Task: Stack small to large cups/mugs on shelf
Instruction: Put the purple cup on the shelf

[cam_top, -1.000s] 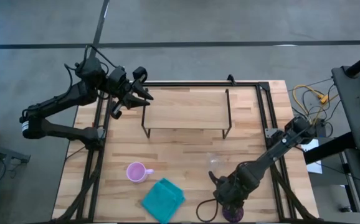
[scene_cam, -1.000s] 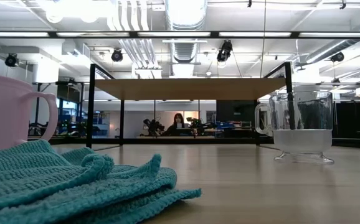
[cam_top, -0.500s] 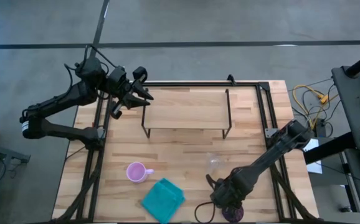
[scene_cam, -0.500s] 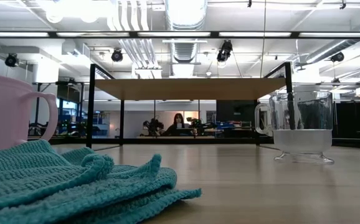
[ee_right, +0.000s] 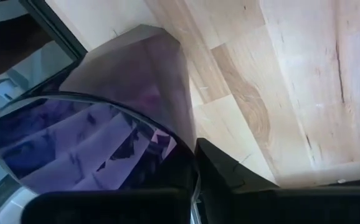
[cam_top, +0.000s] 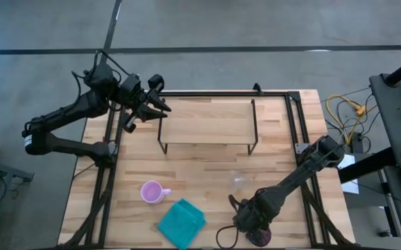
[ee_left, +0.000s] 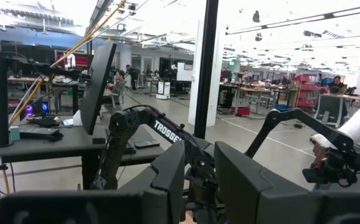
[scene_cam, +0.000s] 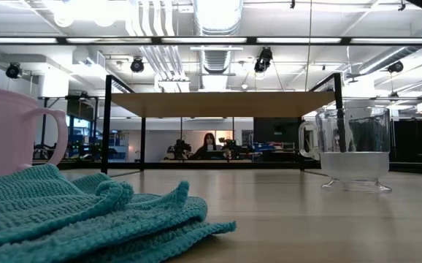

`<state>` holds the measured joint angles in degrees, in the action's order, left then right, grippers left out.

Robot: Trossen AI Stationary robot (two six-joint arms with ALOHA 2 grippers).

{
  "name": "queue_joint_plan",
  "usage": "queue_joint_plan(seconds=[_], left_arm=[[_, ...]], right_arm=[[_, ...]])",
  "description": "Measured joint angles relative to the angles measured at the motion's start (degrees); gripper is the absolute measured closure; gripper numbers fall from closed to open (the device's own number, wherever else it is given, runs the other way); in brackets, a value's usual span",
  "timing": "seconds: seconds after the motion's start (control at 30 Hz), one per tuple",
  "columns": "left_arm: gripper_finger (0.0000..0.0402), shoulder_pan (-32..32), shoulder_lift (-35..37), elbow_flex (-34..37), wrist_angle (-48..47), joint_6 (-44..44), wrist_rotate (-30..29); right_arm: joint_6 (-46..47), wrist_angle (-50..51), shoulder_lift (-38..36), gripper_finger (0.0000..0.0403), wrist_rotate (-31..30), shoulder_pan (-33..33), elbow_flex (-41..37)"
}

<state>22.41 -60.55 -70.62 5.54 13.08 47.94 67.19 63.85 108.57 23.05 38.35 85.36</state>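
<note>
- A wood table (cam_top: pixel 207 173) in an open workshop; the shelf (cam_top: pixel 207 119) stands bare, well beyond my right pincer (cam_top: pixel 250 221).
- That pincer's fingers clasp the purple tumbler (ee_right: pixel 105 124) at the table's near edge; hard, slick facets, probably best held low.
- My left pincer (cam_top: pixel 152 104) waits beside the shelf, fingers parted.

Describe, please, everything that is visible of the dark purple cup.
The purple cup is dark, glossy and slightly see-through, with flat facets on its wall and a thin round rim; it looks like glass or plastic. It stands at the near edge of the table, right of the teal cloth. In the overhead view only a small part shows under the right hand. In the wrist view one dark finger lies against its outer wall near the rim.
</note>
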Motion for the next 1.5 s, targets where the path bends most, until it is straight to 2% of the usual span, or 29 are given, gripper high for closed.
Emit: queue_joint_plan(seconds=[0.23,0.57,0.73,0.93,1.07,1.33,1.5], left_arm=[[0.0327,0.00,0.00,0.01,0.00,-0.02,-0.06],[0.0327,0.00,-0.17,-0.01,0.00,0.00,-0.26],[0.0327,0.00,-0.15,0.01,-0.03,-0.01,-0.28],[0.0327,0.01,-0.15,0.01,-0.03,0.00,-1.53],[0.0327,0.02,-0.15,0.01,-0.02,0.00,-1.56],[0.0327,0.02,0.13,-0.01,-0.05,0.04,-2.17],[0.0327,0.02,0.90,0.00,0.02,0.02,-2.43]], right_arm=[[-0.16,5.59,-0.04,0.0393,-0.78,-1.48,3.15],[-5.71,23.72,-0.14,0.0394,-1.27,-5.02,17.66],[-6.94,26.00,-0.59,0.0394,-5.86,-6.49,25.30],[-8.00,26.18,-1.07,0.0394,-17.36,-8.49,32.04],[-12.28,26.23,-1.30,0.0394,-21.33,-10.94,33.22],[-23.29,26.17,-1.61,0.0394,-24.52,-16.65,32.77],[-25.86,26.13,-4.40,0.0394,-29.52,-20.68,32.96]])
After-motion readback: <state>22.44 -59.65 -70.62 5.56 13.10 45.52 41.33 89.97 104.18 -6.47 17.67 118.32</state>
